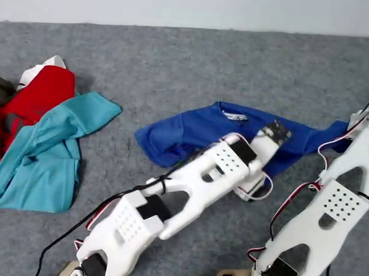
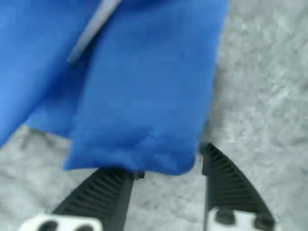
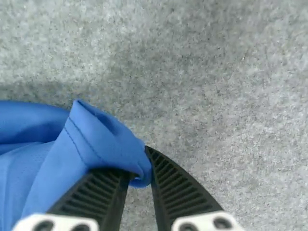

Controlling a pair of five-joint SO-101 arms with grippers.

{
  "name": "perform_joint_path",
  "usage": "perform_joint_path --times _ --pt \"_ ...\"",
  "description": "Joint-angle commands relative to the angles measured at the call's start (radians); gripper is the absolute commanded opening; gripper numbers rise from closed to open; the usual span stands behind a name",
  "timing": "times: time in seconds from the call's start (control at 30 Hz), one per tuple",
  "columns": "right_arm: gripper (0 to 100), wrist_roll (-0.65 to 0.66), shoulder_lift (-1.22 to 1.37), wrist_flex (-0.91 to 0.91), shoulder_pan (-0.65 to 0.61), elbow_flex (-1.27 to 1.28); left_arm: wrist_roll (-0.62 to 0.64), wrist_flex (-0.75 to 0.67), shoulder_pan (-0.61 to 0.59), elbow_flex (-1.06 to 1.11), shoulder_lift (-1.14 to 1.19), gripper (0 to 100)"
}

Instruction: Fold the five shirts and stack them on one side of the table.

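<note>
Blue shirt (image 1: 197,129) lies crumpled right of centre on the grey table (image 1: 176,63), collar towards the far edge, 1 sleeve trailing off to the right.

Right gripper (image 3: 139,168): jaws nearly together, clamped on a rolled hem end of the blue shirt (image 3: 86,139). The bite is small, right at the fingertips.

Left gripper (image 2: 162,161): jaws apart, nothing clamped. A folded edge of the blue shirt (image 2: 144,96) sits just at the tips, lapping over 1 finger, with bare table on the other side.

My read: this is the setup for spreading or the first fold of shirt 1 of 5. Nothing is folded or stacked yet.

To do it well:
- Push the left gripper further under the edge before closing, so it takes all the layers rather than just the top 1.
- The right grip looks shallow and could slip under tension, so go gently or re-bite deeper.
- Lift both ends level and pull apart lightly to flatten the cloth before laying it down.
- Keep the drag short — the felt-like surface will probably grab the fabric and bunch it.

At the left side sit a teal shirt (image 1: 48,149) overlapping a red shirt (image 1: 38,96), a white garment (image 1: 42,69) poking out behind the red, and something dark at the edge that I can't identify. That pile is well apart from the blue shirt, so there's room to work.
</note>
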Motion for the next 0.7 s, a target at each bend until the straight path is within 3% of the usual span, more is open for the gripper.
perform_joint_path --times 0.0,0.2,0.4,0.67 --pt "0.9 0.0 -0.076 0.042 0.01 -0.003 0.006 0.02 0.009 -0.077 0.003 20" --pt "0.9 0.0 -0.076 0.042 0.01 -0.002 0.002 0.026 0.015 -0.085 0.003 18" --pt "0.9 0.0 -0.076 0.042 0.008 -0.002 -0.041 0.009 0.015 -0.088 0.003 2" --pt "0.9 0.0 -0.076 0.042 0.008 -0.002 -0.118 0.049 0.008 -0.101 -0.008 1"
